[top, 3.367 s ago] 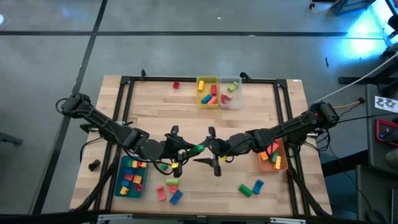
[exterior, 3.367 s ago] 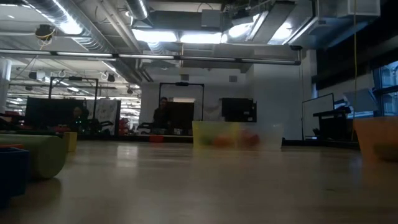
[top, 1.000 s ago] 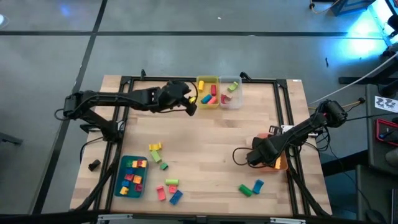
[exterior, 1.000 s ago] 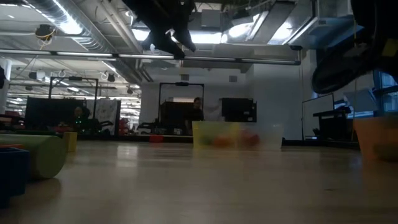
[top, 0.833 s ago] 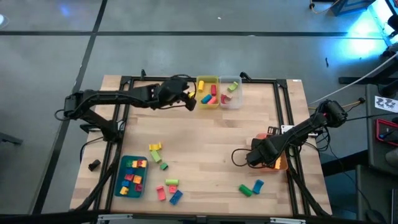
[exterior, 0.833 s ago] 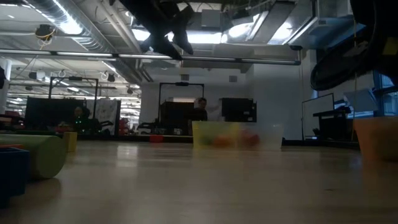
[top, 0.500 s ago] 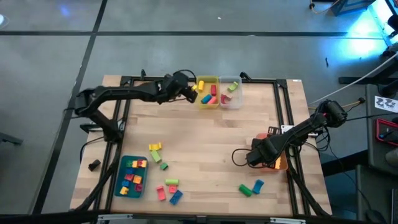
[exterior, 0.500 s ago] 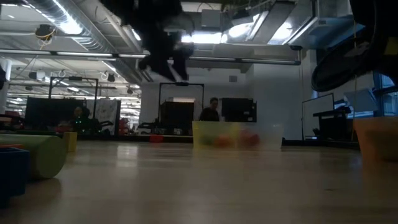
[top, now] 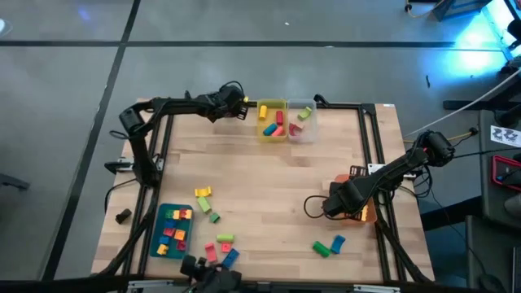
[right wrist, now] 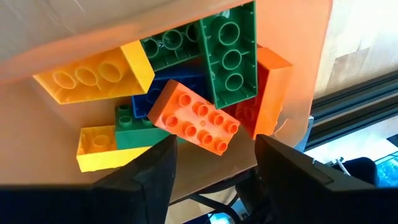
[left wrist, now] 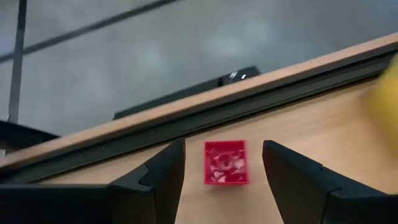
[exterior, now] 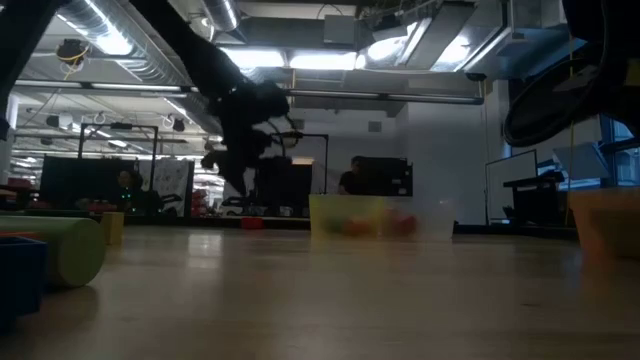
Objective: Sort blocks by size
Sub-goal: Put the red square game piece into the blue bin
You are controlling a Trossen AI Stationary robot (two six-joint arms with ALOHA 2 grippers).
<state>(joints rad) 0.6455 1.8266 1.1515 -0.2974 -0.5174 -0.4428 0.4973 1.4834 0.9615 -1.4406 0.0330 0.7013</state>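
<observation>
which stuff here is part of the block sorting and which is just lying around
Part of the job:
- red block at the far edge, between the open left gripper fingers
- loose blocks on the table
- big blocks in the orange bin, under the open right gripper
- teal bin, yellow bin, clear bin

Lying about:
- black object on the table's left edge

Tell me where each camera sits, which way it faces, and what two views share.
High: overhead, straight down; both arms, left gripper by the yellow bin.
Low: table height, level into the room; left arm's dark silhouette.
Left wrist: faces the red block between its open fingers.
Right wrist: looks into the orange bin, fingers apart.
Shared: orange bin, high and right wrist.
</observation>
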